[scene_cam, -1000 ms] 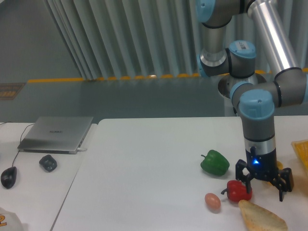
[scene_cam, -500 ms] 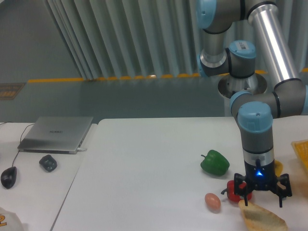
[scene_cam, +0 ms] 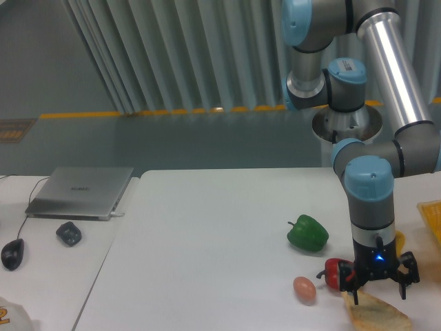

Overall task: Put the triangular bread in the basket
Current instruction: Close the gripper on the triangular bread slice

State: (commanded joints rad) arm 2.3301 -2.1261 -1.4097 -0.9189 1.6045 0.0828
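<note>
The triangular bread (scene_cam: 375, 314), a tan wedge with a pale speckled top, lies at the bottom right edge of the table, partly cut off by the frame. My gripper (scene_cam: 380, 295) hangs open right over it, one finger at its left end and the other above its right side, nothing clamped between them. A corner of the yellow-orange basket (scene_cam: 431, 218) shows at the far right edge, above and to the right of the gripper.
A red pepper (scene_cam: 335, 273) sits just left of the gripper, close to its left finger. A green pepper (scene_cam: 307, 233) lies further up-left, and a small pinkish egg (scene_cam: 304, 288) left of the bread. A laptop (scene_cam: 81, 191), mouse (scene_cam: 12, 253) and dark object (scene_cam: 68, 233) occupy the left table.
The gripper has come down from above the red pepper, its open fingers now straddling the top of the bread. The bread and peppers have stayed where they were.
</note>
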